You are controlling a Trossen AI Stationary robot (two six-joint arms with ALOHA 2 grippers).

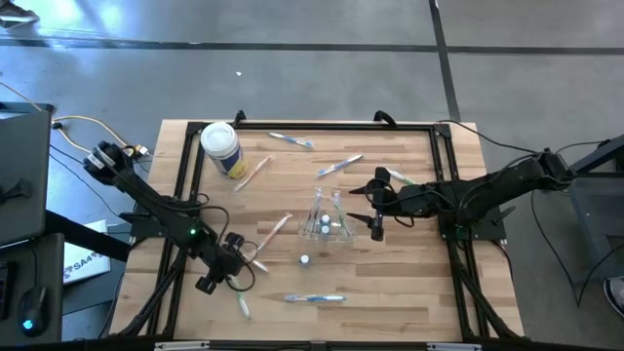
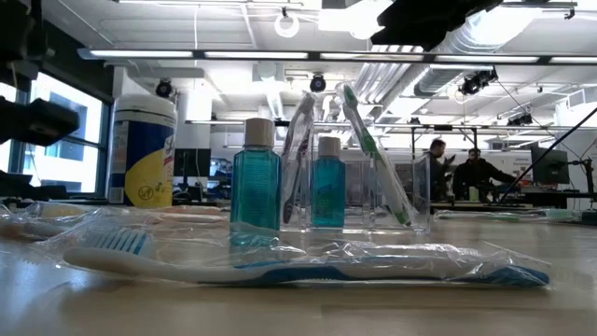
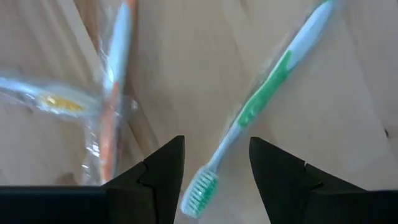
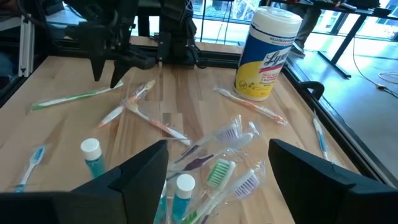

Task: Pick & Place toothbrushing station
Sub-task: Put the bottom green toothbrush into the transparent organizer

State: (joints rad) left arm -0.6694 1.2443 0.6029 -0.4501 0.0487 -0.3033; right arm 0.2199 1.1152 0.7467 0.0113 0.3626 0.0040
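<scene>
- Toothbrushes lie scattered over the wooden table (image 1: pixel 409 283), most in clear wrappers.
- Left gripper (image 3: pixel 214 180) hangs low near the table's front left, fingers spread apart with nothing between them; a green toothbrush (image 3: pixel 261 106) lies on the wood directly under the gap, bristle end nearest the fingers, beside an orange wrapped toothbrush (image 3: pixel 112 93).
- Right gripper (image 4: pixel 217 177) hovers right of centre, jaws wide and empty, just beside the clear cup (image 1: pixel 328 222).
- Cup stands mid-table holding several wrapped brushes and two blue-filled, white-capped small bottles (image 2: pixel 327 182); another such bottle (image 2: pixel 256 177) stands just outside it.
- Blue toothbrush (image 2: pixel 308 266) lies nearest the front edge.
- Wipes canister (image 1: pixel 221 148) stands at the back left.
</scene>
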